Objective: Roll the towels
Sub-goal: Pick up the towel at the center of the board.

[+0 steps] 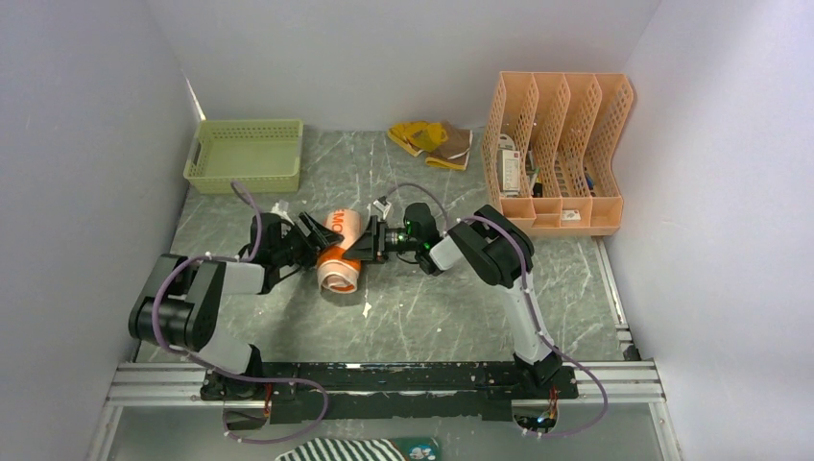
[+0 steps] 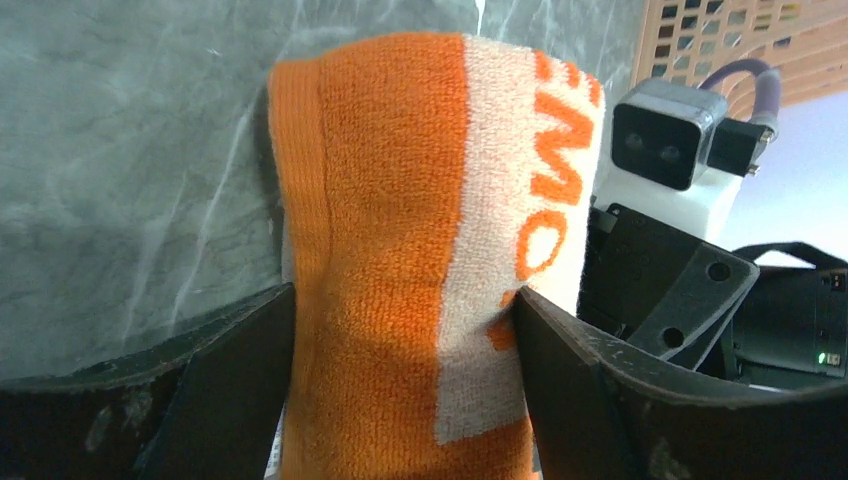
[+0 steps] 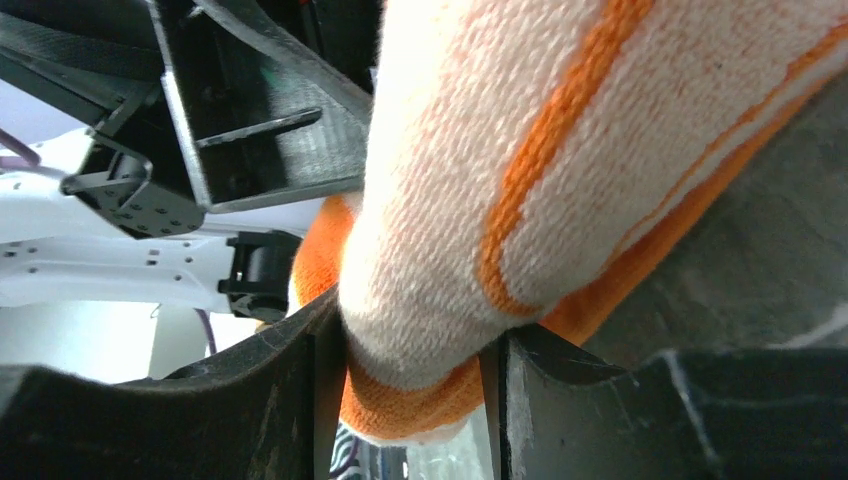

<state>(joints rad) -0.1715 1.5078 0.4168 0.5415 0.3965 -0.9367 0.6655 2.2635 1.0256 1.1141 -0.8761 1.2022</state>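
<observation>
The orange towel [image 1: 341, 252] with cream border and orange lettering is rolled into a thick tube in the middle of the table. Both grippers hold it from opposite sides. My left gripper [image 1: 313, 242] [image 2: 405, 300] spans the roll's width, and the cloth [image 2: 400, 180] touches both fingers. My right gripper [image 1: 371, 245] [image 3: 415, 330] is part open on the roll's cream end [image 3: 560, 150], which is squeezed between its fingers. The yellow towel [image 1: 432, 142] with brown print lies crumpled at the back of the table, away from both grippers.
A green perforated basket [image 1: 245, 154] stands at the back left. A peach file organizer [image 1: 562, 154] with small items stands at the back right. A black-and-white striped cloth [image 1: 346, 449] lies below the arm rail at the near edge.
</observation>
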